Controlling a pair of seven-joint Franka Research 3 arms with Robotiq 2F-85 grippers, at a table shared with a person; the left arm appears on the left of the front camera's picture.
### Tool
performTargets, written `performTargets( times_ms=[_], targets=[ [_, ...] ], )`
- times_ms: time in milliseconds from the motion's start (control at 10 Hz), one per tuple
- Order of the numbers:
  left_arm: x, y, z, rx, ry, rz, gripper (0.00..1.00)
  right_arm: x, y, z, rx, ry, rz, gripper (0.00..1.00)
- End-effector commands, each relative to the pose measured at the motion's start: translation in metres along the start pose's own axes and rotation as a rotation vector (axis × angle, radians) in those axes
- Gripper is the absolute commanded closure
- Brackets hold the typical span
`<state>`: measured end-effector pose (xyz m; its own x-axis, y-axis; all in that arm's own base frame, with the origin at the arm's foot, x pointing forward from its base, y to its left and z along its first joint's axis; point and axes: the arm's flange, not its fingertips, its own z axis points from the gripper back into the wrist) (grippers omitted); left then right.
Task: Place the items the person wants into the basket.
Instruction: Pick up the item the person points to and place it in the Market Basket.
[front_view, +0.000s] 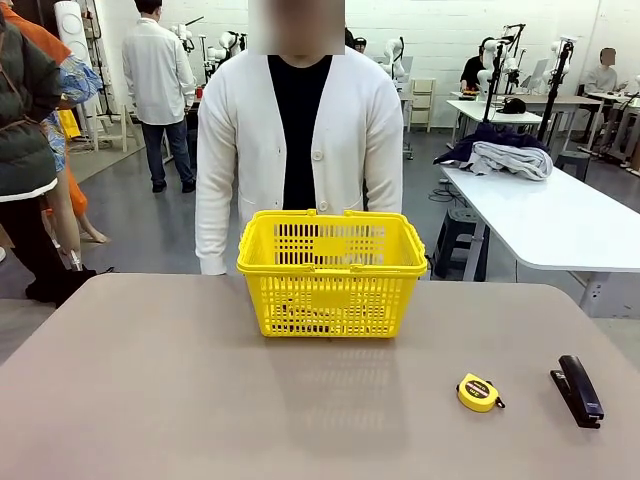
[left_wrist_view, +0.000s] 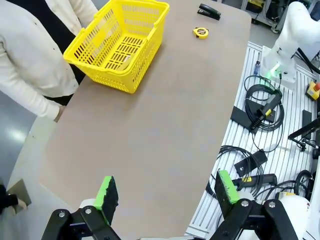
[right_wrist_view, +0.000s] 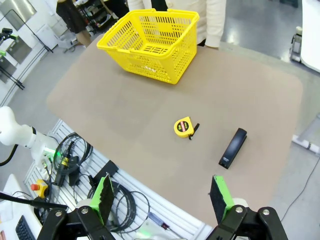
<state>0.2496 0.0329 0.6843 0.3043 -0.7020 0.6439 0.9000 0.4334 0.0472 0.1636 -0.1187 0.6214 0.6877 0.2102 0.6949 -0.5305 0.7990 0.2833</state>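
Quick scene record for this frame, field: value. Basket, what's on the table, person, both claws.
basket: yellow basket upright at the far side of the table, in front of the person
basket contents: something lies on the floor inside; too unclear to name
loose on table: tape measure and stapler, side by side, apart, on the robot's right
person: person standing behind the basket, arms down
left claw: left claw open, holding nothing, above the table's near edge
right claw: right claw open, holding nothing
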Motion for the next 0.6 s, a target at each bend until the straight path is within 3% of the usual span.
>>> performTargets(
  times_ms=[0,500],
  targets=[
    [0.0025,-0.002,0.0035,-0.006,0.008,-0.005,0.0,0.0002,0.0001,-0.0014,0.019,-0.003,0.013,0.0],
    [0.0025,-0.002,0.0035,-0.006,0.008,-0.005,0.0,0.0002,0.0001,-0.0014,0.019,-0.003,0.013,0.0]
  ],
)
